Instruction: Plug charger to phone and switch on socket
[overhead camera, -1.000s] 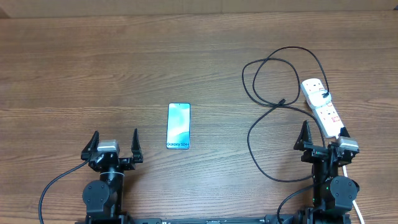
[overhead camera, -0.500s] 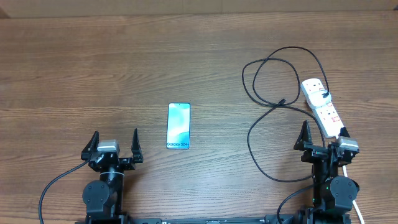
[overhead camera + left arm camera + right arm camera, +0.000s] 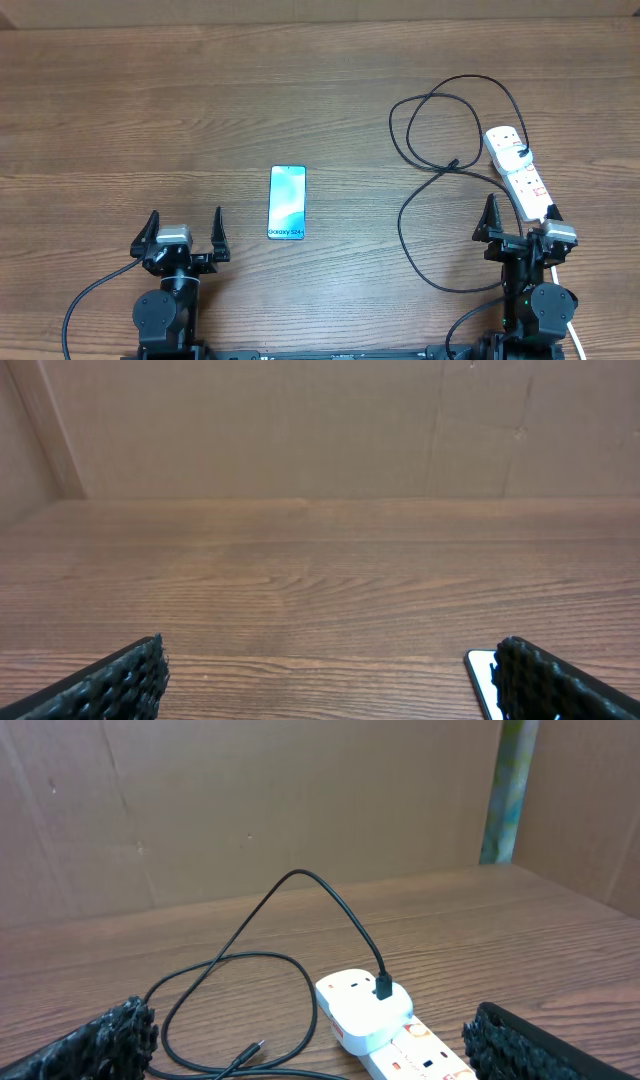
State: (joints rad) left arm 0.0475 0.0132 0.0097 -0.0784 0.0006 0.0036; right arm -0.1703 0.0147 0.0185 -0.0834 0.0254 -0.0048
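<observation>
The phone point(image 3: 287, 203) lies face up on the bench point(image 3: 150, 100), screen lit, just ahead and to the right of the left hand point(image 3: 184, 220). The charger point(image 3: 401, 215) sprawls in loose loops further right, its adapter point(image 3: 383, 987) already seated in the far end of the socket point(image 3: 520, 170), its connector tip point(image 3: 455, 163) lying free, well apart from the phone. Nothing has budged this last second. Both hands, the right hand point(image 3: 520, 208) by the socket's near end, sit parked, fingers spread wide, holding nothing. So the job hasn't begun; fetching that tip likely comes first.
</observation>
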